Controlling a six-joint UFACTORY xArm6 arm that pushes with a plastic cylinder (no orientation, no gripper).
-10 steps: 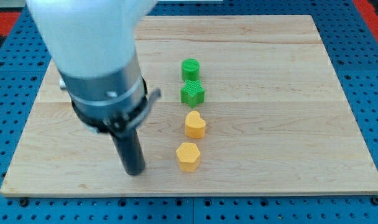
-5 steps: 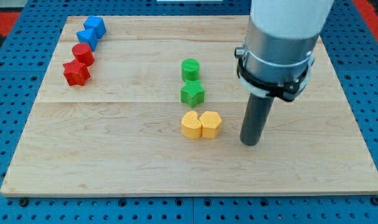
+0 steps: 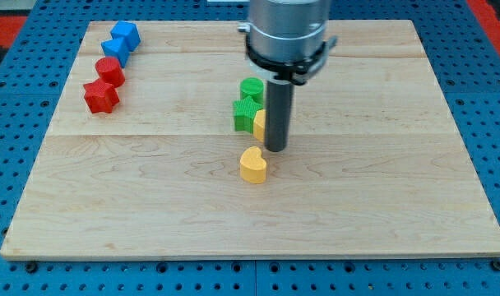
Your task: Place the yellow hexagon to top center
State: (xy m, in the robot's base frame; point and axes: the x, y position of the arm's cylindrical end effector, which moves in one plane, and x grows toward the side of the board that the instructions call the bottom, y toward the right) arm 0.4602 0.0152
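The yellow hexagon (image 3: 258,123) sits near the board's middle, mostly hidden behind my rod, touching the right side of the green star (image 3: 244,115). My tip (image 3: 275,149) rests on the board just right of and below the hexagon, close against it. A green cylinder (image 3: 251,89) stands just above the star. A yellow heart (image 3: 252,165) lies below and left of the tip, apart from it.
At the view's top left stand a blue block (image 3: 125,34), a second blue block (image 3: 115,49), a red cylinder (image 3: 110,71) and a red star (image 3: 100,97). The arm's grey body (image 3: 286,33) covers the board's top centre.
My tip has moved from the right of the yellow pair to the left and up. The yellow hexagon has slid up against the green star. The yellow heart stayed put.
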